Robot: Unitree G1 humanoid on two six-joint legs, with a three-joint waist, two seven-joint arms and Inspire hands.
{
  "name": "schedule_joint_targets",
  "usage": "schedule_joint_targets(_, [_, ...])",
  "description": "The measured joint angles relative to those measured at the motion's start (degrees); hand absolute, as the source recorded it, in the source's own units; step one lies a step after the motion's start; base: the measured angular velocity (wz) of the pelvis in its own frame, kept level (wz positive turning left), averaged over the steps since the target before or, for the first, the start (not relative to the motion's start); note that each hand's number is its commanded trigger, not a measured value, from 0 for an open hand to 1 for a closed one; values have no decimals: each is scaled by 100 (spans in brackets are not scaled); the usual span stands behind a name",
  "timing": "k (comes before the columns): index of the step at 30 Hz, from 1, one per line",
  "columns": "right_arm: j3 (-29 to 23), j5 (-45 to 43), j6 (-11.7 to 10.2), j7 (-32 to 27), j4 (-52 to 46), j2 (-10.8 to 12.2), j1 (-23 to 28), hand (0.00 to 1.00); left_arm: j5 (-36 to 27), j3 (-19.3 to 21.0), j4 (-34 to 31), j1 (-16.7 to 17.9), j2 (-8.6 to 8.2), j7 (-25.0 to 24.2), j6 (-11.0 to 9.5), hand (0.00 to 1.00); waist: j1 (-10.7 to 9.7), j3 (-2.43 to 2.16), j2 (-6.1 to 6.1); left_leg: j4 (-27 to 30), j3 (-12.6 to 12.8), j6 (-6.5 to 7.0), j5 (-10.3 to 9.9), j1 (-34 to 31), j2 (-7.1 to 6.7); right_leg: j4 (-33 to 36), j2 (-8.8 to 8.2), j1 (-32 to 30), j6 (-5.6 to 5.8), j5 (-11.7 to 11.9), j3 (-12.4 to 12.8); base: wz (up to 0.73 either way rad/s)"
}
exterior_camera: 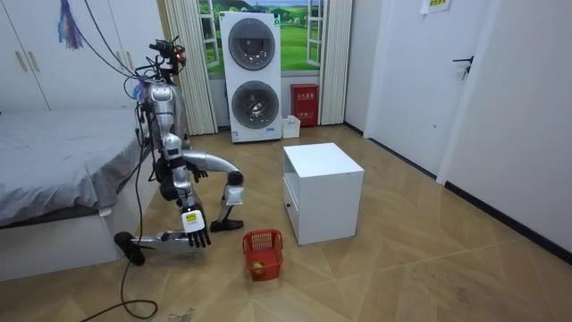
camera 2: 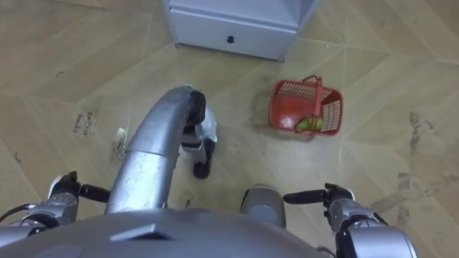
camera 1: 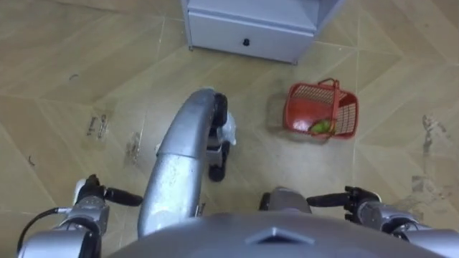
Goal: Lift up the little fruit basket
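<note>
- Currently the fruit basket [camera 1: 305, 100] is seen standing upright on the floor [camera 1: 86, 79], to the right and farther off than the robot's raised knee. Its handle is arched over it, and a green fruit [camera 1: 321, 127] lies against its near side.
- The basket is touched by neither hand and lies well apart from both.
- The right hand [camera 1: 366, 208] is found at the near right. In the room view it [exterior_camera: 195, 231] hangs low beside the kneeling leg, with fingers straight and spread and nothing held.
- The left hand [camera 1: 90, 204] is found at the near left, with its thumb held out straight and nothing grasped.
- A white cabinet [camera 1: 244, 32] is placed beyond the basket, its drawer front turned toward the robot. The basket sits near the cabinet's right corner without touching it.
- The robot is shown down on one knee facing the basket, with a bed [exterior_camera: 54, 152] behind it.
- Progress is judged as early: the basket has been approached and the body is lowered. A reach to the far right, a closing of one hand on the handle and the lift itself are all left to be done.
</note>
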Motion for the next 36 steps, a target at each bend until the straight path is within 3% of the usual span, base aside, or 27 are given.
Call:
schedule_joint_targets(1, [0, 10, -31, -36, 19, 1, -36, 0, -5, -45, 6, -14, -12, 40, -61, 0, -25, 6, 9, 46, 10, -10, 1, -44, -2, 104, 4, -23, -2, -1, 14, 15])
schedule_joint_targets(2, [0, 48, -77, -106, 20, 6, -127, 0, -54, -162, 39, -15, -25, 105, -182, 0, -92, 4, 5, 114, 41, -86, -5, -130, -30, 301, 5, -98, -2, -1, 74, 10])
schedule_joint_targets(3, [-1, 68, -86, -208, 18, 5, -199, 0, -108, -240, 74, -19, -48, 166, -245, 0, -136, 5, -9, 164, 66, -248, -2, -189, -88, 454, 4, -147, -3, -1, 148, 4])
schedule_joint_targets(4, [-3, 92, -98, -307, 6, 6, -246, 0, -116, -291, 145, -20, -62, 214, -293, 0, -168, 7, -6, 197, 87, -259, 5, -211, -87, 574, 6, -183, -10, -4, 166, 0])
schedule_joint_targets(9, [-12, 64, -101, -747, -487, 40, -252, 0, -399, -520, 309, 17, -58, 349, -322, 0, -280, -2, -6, 386, 62, -259, 6, -343, -97, 909, 2, -232, -172, -149, 271, -9])
schedule_joint_targets(13, [-94, -30, -152, -1004, -897, 26, -287, 0, -570, -532, 354, 206, -55, 367, -410, 0, -374, -25, -39, 637, 18, -230, 30, -382, -183, 1079, -28, -77, -169, -321, 317, -17])
schedule_joint_targets(14, [-189, -86, -191, -1076, -1081, 23, -308, 0, -650, -527, 354, 285, -52, 417, -433, 0, -421, -32, -60, 727, 22, -149, -5, -403, -190, 1133, -67, -18, -189, -362, 304, -5])
schedule_joint_targets(17, [-232, -413, -249, -1283, -1834, -92, -332, 0, -648, -521, 350, 367, -69, 443, -445, 0, -505, -6, -42, 748, -11, -142, -6, -447, -163, 1127, -2, -65, -223, -412, 319, -3])
schedule_joint_targets(21, [-240, -574, -402, -1447, -2617, -186, -493, 0, -648, -519, 218, 528, -46, 441, -433, 0, -622, 18, -138, 721, -37, -234, -55, -358, -167, 1069, 3, -5, -223, -412, 337, -2])
schedule_joint_targets(27, [-414, -956, -546, -1674, -3123, -317, -740, 0, -649, -540, 234, 624, -24, 438, -446, 0, -613, -3, -234, 716, -48, -246, -53, -343, -163, 1085, 5, 7, -211, -406, 328, 0])
schedule_joint_targets(36, [-405, -943, -623, -1937, -3366, -469, -1018, 0, -772, -778, 224, 848, 59, 423, -439, 0, -526, -7, -210, 705, -43, -269, -70, -339, -151, 1102, 2, 0, -194, -397, 327, 0])
